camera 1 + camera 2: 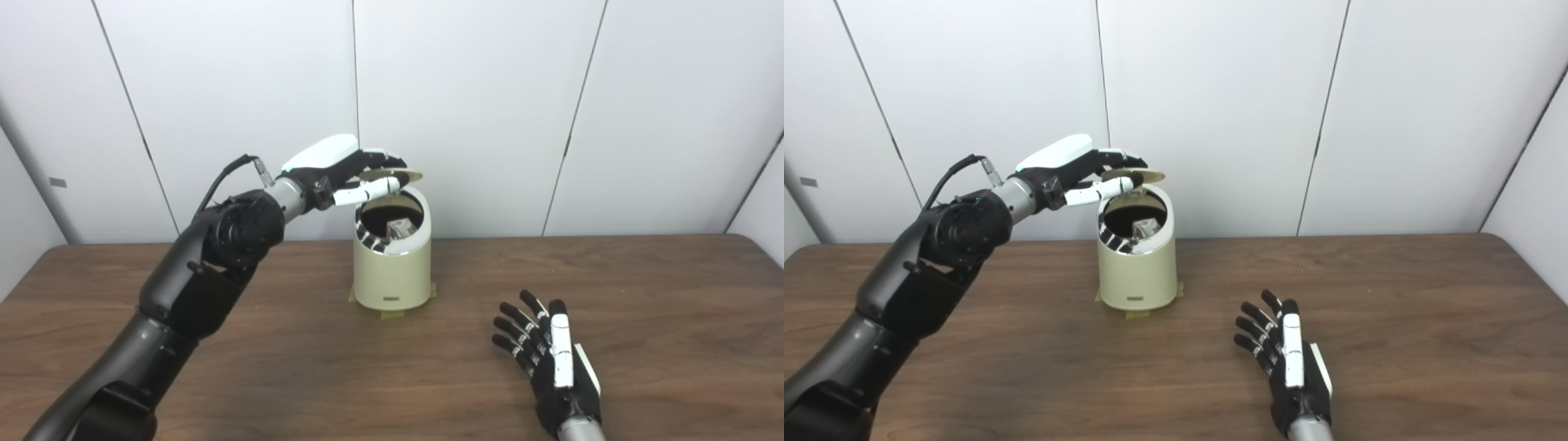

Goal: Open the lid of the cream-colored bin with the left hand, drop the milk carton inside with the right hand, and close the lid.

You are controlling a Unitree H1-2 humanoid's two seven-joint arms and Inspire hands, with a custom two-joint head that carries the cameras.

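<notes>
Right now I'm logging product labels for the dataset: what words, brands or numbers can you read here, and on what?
None can be read.
Small dark plate low on the front of the cream-colored bin: too small to read.
Milk carton inside the bin: print blurred.
Grey tag on the left wall panel: no readable text.
</notes>
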